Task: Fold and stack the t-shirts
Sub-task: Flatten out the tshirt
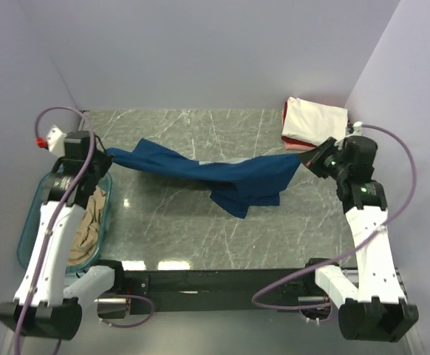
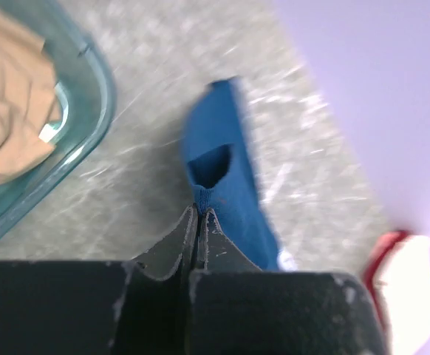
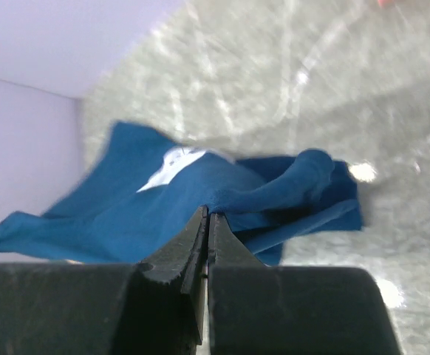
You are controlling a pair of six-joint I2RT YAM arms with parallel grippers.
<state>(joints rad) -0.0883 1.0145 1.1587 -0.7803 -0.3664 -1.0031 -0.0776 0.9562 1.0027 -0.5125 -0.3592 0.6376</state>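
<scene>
I find the left gripper (image 2: 198, 213) and right gripper (image 3: 207, 217) both pinched shut on the navy t-shirt (image 1: 230, 177), strung across frame centre, middle sagging. Risk: thin edge holds may slip under tension, dropping it crumpled

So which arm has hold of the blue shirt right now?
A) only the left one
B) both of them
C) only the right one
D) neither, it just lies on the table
B: the left gripper and the right gripper are each shut on an end of the blue shirt, which hangs stretched between them.
</scene>
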